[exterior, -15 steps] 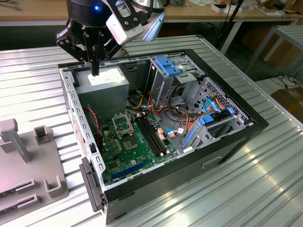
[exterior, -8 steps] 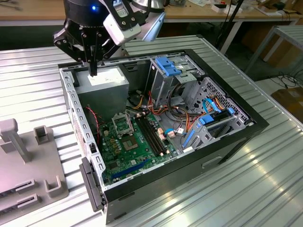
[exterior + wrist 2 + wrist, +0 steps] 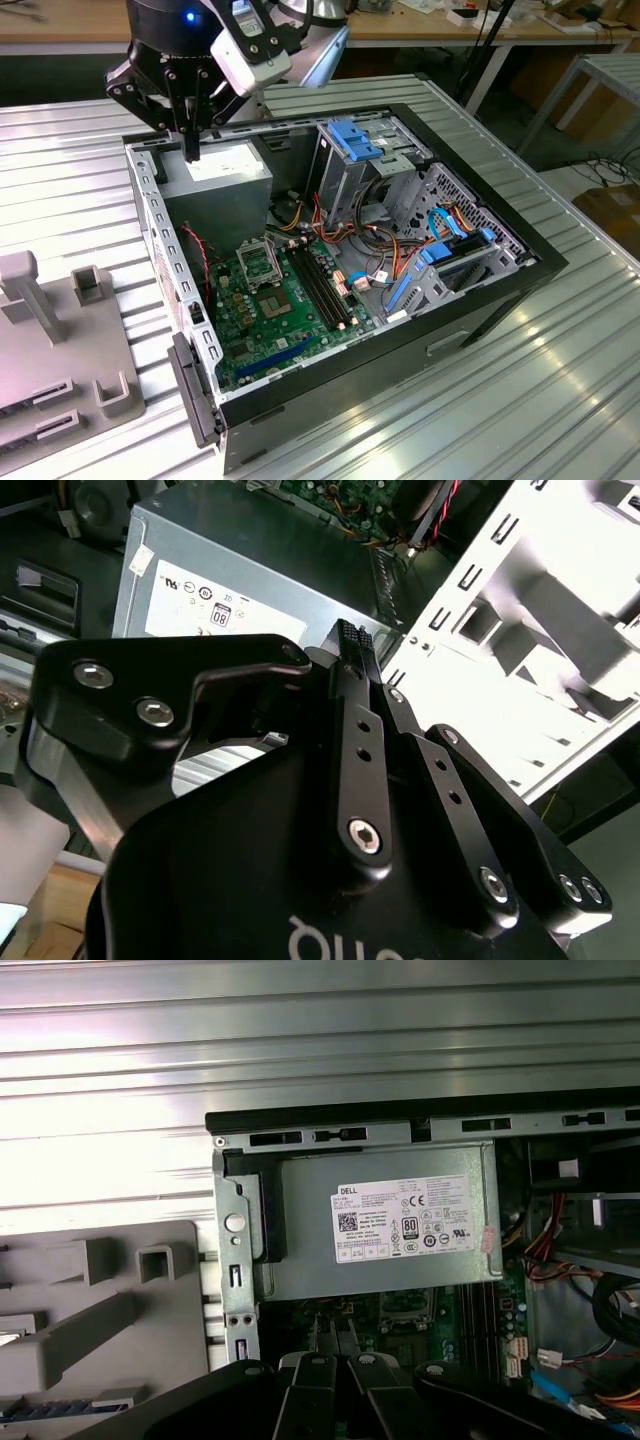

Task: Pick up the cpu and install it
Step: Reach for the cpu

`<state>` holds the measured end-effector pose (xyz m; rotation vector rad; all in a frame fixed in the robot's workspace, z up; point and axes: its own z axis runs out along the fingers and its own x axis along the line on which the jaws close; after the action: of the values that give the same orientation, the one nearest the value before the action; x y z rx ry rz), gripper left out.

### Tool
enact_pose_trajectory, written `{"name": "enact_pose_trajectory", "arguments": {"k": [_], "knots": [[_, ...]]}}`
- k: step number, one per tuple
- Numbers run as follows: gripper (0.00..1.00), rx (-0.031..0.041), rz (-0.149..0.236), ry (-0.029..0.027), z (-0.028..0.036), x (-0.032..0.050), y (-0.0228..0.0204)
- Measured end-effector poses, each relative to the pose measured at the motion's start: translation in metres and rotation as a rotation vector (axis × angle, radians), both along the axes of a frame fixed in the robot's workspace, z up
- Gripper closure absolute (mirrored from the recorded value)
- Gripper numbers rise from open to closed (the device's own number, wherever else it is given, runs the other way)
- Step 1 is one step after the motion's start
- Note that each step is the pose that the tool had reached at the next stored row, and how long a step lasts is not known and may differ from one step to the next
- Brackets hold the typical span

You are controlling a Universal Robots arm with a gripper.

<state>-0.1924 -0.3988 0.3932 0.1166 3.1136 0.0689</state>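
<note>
Power supply [image 3: 260, 550]: part hidden behind end effector [image 3: 350, 635]. Motherboard [image 3: 445, 1345] beyond end effector: largely in open view, CPU socket and memory slots distinct in exterior view.

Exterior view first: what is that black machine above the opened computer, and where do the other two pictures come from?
That is a robot arm; its gripper, the two-fingered grasping part, hangs shut over the grey power supply inside an open computer case. I see nothing held. The green motherboard lies on the case's floor. The case rests on a ribbed metal table, with a grey parts holder at the exterior view's left. That view comes from a camera off the arm; both wrist views come from cameras riding on it.
</note>
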Motion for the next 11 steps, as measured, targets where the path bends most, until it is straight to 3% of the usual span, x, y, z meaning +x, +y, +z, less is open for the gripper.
{"name": "enact_pose_trajectory", "arguments": {"k": [11], "knots": [[0.89,0.0000,0.000,0.0000,0.0000,-0.0080,0.0000]]}}
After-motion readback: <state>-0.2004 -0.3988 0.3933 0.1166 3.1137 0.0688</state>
